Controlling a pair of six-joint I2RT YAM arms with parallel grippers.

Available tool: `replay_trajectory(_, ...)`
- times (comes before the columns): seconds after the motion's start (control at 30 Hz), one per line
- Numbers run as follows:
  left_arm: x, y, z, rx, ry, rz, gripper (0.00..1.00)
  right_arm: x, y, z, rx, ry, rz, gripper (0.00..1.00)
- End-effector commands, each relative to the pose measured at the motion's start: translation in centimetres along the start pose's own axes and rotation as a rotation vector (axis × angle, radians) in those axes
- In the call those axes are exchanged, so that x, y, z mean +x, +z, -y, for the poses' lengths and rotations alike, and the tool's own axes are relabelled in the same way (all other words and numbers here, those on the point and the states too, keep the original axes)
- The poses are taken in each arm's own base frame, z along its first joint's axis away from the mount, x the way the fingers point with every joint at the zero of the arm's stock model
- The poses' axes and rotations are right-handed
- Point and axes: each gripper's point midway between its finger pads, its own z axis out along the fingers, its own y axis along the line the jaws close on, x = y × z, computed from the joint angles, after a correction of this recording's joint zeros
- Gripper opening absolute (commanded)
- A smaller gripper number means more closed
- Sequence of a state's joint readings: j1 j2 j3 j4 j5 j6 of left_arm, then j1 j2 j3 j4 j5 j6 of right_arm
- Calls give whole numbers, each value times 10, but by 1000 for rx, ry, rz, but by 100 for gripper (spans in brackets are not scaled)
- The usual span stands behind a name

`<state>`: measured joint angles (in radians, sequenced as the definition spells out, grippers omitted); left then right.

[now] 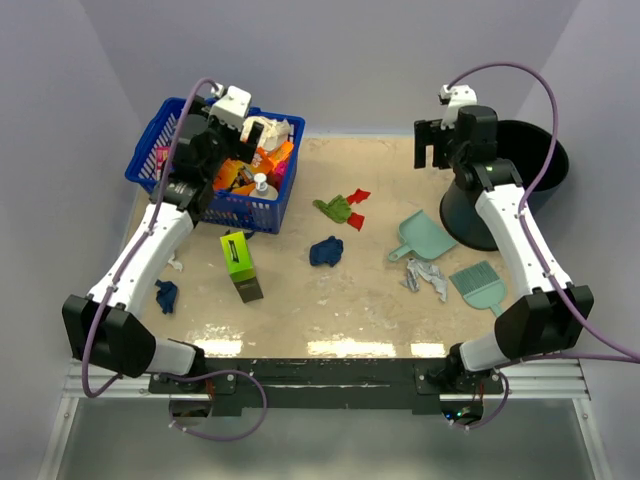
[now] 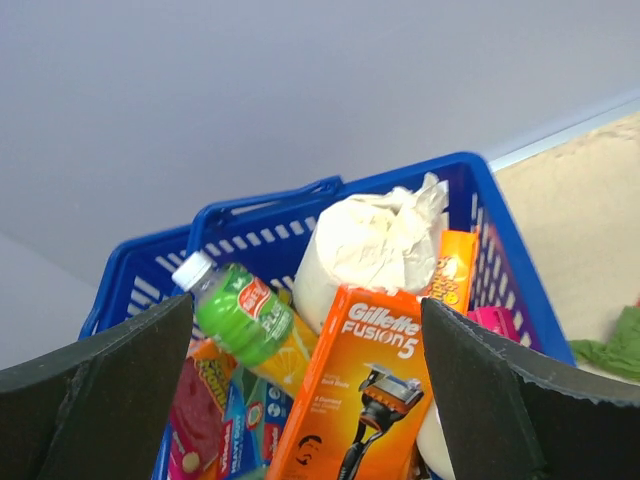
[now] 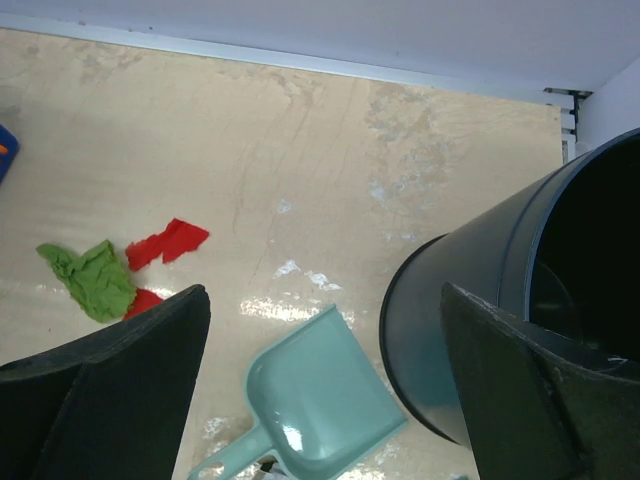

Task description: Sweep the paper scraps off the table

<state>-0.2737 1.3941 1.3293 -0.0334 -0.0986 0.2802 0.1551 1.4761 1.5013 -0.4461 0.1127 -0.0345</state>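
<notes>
Paper scraps [image 1: 326, 250] are strewn on the table [image 1: 300, 305], mostly left of the dustpan [image 1: 425, 237], which is laid within the right arm's reach; the left end effector [image 2: 305, 305] and right end effector [image 3: 325, 290] are held released, empty.

Left arm [image 1: 150, 245] and right arm [image 1: 515, 225] stretch forward, wrists raised; left gripper [image 2: 305, 310] and right gripper [image 3: 325, 295] both gape wide, gripping nothing

Top cam above table [image 1: 300, 300]; R wrist shares dustpan [image 3: 320, 395].
</notes>
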Motion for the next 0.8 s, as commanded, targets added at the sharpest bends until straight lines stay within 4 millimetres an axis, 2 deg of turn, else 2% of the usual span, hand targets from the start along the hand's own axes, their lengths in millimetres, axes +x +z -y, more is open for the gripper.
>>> replay_trajectory(0.0, -35, -12, 20, 155, 37, 92, 100, -35, -16, 0, -21, -25, 113, 98)
replay_trajectory(0.03, -35, -13, 26, 195, 42, 92, 100, -33, -17, -2, -38, -46, 112, 99)
replay_trajectory(0.07, -36, -15, 32, 233, 67, 97, 99, -29, -20, -10, -98, -138, 107, 98)
replay_trajectory(0.1, -37, -21, 45, 312, 78, 109, 99, -24, -23, -19, -161, -200, 104, 98)
replay_trajectory(0.13, -38, -26, 52, 355, 92, 117, 98, -17, -28, -26, -224, -310, 96, 99)
replay_trajectory(0.17, -38, -29, 58, 397, 137, 131, 97, -3, -33, -42, -330, -366, 92, 98)
replay_trajectory(0.2, -34, -37, 70, 462, 152, 132, 96, -3, -44, -49, -375, -411, 116, 98)
replay_trajectory(0.23, -31, -40, 76, 498, 182, 133, 95, 4, -48, -54, -412, -476, 121, 98)
replay_trajectory(0.3, -25, -53, 93, 610, 187, 115, 94, 22, -58, -76, -504, -543, 106, 98)
replay_trajectory(0.47, -8, -86, 126, 827, 229, 60, 93, 86, -77, -116, -712, -697, -50, 90)
replay_trajectory(0.6, 25, -119, 139, 952, 278, -57, 90, 121, -83, -129, -793, -708, -123, 88)
replay_trajectory(0.7, 39, -135, 135, 957, 309, -110, 90, 143, -82, -133, -819, -713, -182, 86)
replay_trajectory(0.77, 45, -140, 135, 959, 306, -129, 90, 153, -72, -129, -776, -692, -215, 83)
